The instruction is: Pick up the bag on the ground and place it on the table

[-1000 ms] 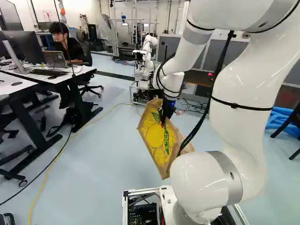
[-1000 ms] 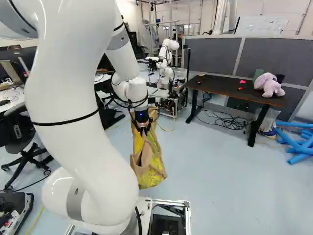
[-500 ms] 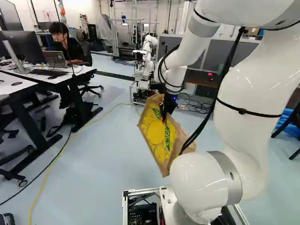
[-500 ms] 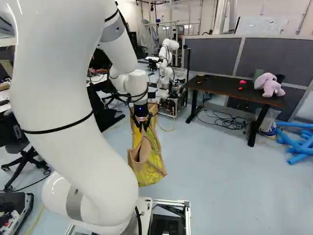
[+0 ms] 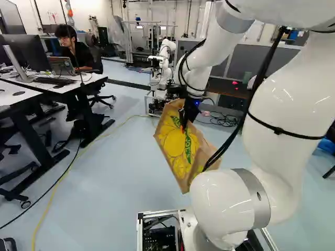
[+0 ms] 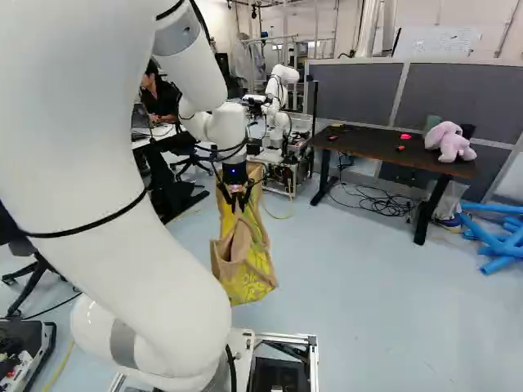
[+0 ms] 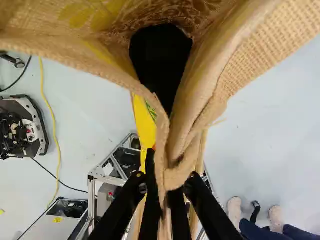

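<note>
The tool (image 6: 237, 206) is clamped on the rim of the bag (image 6: 255, 286), which hangs, seemingly off the floor (image 6: 359, 310) — left of and nearer than the worktop (image 6: 368, 145) in the right base view. On the worktop sits a plush toy (image 6: 449, 142); cables (image 6: 380, 202) lie beneath — blue tubes (image 6: 494, 245) to its right.

In the left base view, the arm (image 5: 280, 104) hides part of the bag (image 5: 175, 144) and of the far tabletop (image 6: 368, 145), whose red bits (image 6: 401, 148) are too small to name. Blue tubes (image 6: 489, 237), right, run past the right base view's edge.
</note>
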Robot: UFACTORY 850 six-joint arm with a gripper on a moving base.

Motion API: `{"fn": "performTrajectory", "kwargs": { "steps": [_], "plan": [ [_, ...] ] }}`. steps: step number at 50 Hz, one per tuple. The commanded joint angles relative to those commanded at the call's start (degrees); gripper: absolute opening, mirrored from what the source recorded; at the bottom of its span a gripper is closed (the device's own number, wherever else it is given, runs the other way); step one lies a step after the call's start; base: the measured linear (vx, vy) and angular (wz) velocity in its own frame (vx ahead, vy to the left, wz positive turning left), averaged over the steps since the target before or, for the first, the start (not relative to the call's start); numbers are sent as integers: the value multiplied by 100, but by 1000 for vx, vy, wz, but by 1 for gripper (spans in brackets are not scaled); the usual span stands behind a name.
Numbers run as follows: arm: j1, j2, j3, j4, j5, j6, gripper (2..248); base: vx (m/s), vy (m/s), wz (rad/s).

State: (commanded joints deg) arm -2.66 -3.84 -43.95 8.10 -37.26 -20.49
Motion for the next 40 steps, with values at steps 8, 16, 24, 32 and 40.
{"fn": "performTrajectory", "kwargs": {
  "steps": [8, 16, 24, 32, 40],
  "plan": [
    [-19, 109, -62, 0, -161, 0, 22, 0, 0, 0],
    [-37, 212, -130, 0, -322, 0, 22, 0, 0, 0],
    [-55, 309, -203, 0, -483, 0, 22, 0, 0, 0],
    [-72, 400, -281, 0, -644, 0, 22, 0, 0, 0],
    [-93, 483, -367, 0, -826, 0, 22, 0, 0, 0]
  ]
}}
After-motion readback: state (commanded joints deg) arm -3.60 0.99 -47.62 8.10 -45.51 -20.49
